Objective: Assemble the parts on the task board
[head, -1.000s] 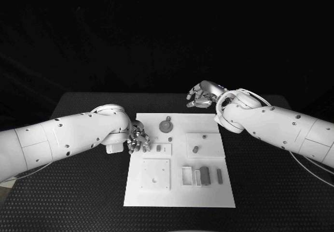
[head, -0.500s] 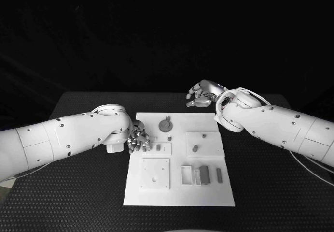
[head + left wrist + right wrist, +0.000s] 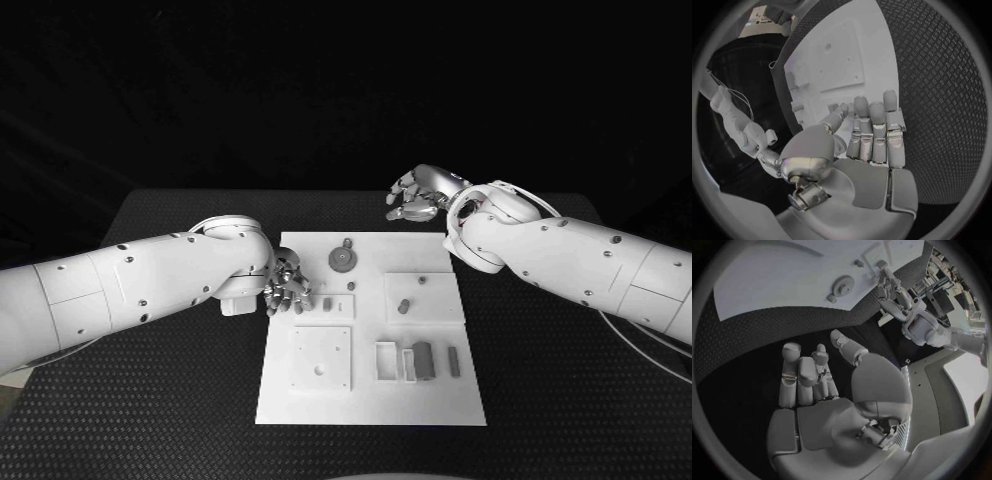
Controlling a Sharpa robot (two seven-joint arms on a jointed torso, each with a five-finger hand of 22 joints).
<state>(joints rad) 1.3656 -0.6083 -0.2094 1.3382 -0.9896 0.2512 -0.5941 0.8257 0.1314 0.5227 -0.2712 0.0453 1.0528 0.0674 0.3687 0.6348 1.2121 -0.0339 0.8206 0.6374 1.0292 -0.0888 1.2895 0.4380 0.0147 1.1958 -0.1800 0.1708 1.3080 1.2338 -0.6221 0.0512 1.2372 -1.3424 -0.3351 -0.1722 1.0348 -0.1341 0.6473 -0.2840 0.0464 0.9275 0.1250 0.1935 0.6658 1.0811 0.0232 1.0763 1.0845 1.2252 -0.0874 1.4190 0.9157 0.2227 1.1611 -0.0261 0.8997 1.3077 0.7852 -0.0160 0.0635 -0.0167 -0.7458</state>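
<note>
White task board (image 3: 372, 400) is lying mid-table, black table (image 3: 159, 400) showing all round it. Left hand (image 3: 286, 287) is hovering at its left edge, fingers together, holding nothing. Right hand (image 3: 421, 195) is hanging beyond the far edge, fingers curled, empty. Grey parts (image 3: 421, 358) are sitting in the board's recesses.

My left hand (image 3: 286, 285) hangs empty, fingers straight and together. My right hand (image 3: 421, 196) is raised, fingers loosely curled, holding nothing.
</note>
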